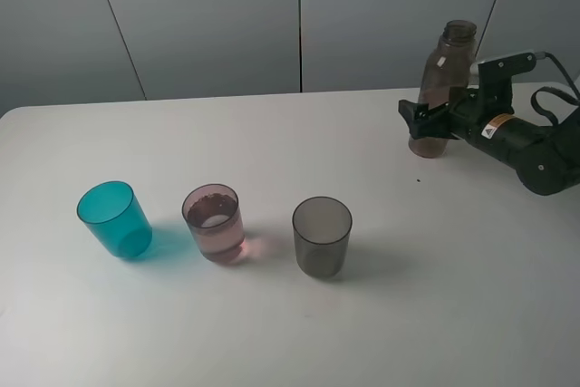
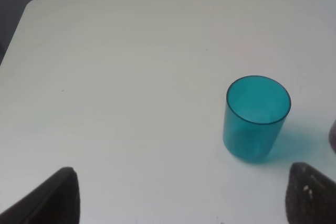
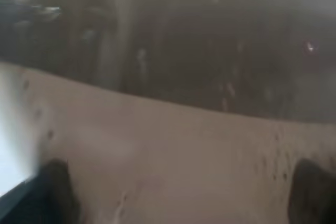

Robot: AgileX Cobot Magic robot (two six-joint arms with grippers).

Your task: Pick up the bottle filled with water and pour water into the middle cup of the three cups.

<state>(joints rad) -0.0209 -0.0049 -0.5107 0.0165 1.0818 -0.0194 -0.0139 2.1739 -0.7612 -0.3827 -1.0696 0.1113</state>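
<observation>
Looks like a robotics lab or test room: bare white surface (image 1: 272,133) with rounded corners, plain grey wall panels (image 1: 208,15) behind with thin seams, a black robot arm (image 1: 535,147) with trailing cable, no household furnishings.

Exterior high cam looks down at an angle on the bench (image 1: 272,133) from its front, wide, grey wall panels behind. Left wrist cam sits low above the bench (image 2: 131,51), facing across it, fairly close to the teal cup (image 2: 256,118); that cup (image 1: 114,218) shows in the ext. view too, far left of the row. Right wrist cam is pressed right up against the bottle (image 3: 173,129), pic blurred; same bottle (image 1: 444,88) stands at ext. view's upper right.
</observation>
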